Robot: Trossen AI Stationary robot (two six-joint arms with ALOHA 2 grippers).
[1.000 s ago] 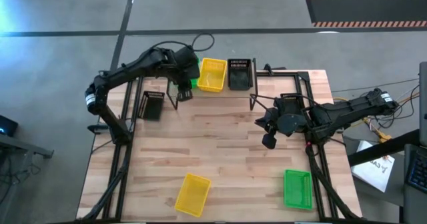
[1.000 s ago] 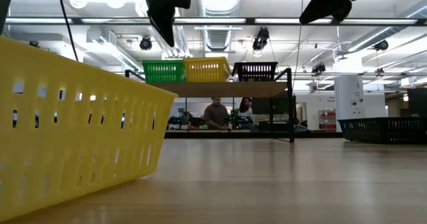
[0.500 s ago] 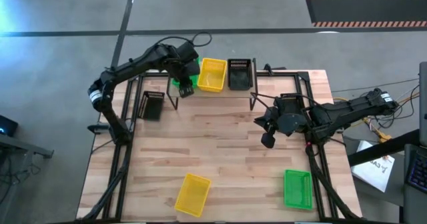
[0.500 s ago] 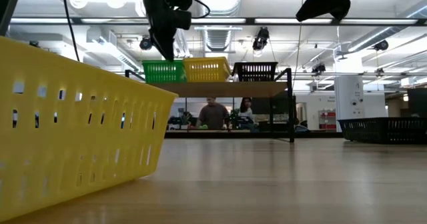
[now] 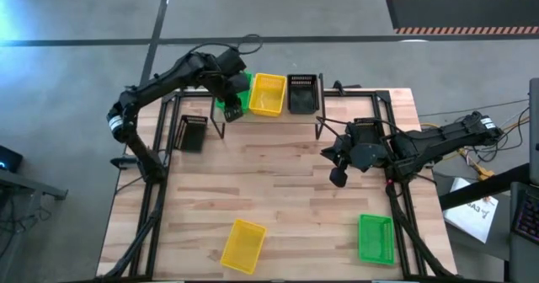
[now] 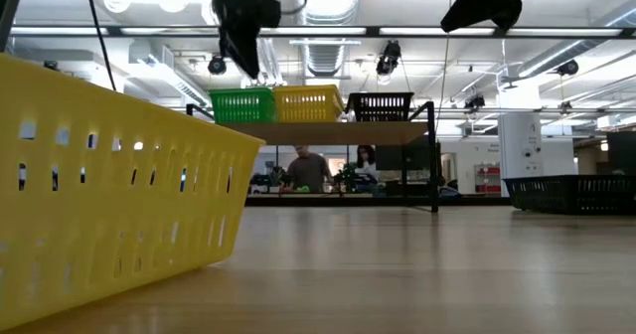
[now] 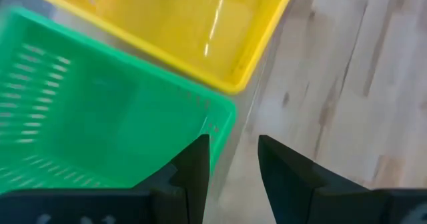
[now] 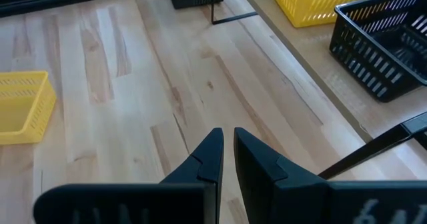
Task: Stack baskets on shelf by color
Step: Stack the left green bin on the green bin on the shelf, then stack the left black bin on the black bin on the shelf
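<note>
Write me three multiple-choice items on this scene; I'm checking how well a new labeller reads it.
1. Which basket stands in the middle of the shelf?
A green
B yellow
C black

2. How many baskets lie on the table, off the shelf?
A one
B four
C five

3. What is the right end effector holding?
A a black basket
B a green basket
C nothing

Answers:
1 B: the middle yellow basket has a green basket on one side and a black one on the other.
2 B: two loose black baskets, a loose yellow basket and a loose green basket lie on the planks.
3 C: its fingers are nearly together over bare wood, with nothing between them.
</note>
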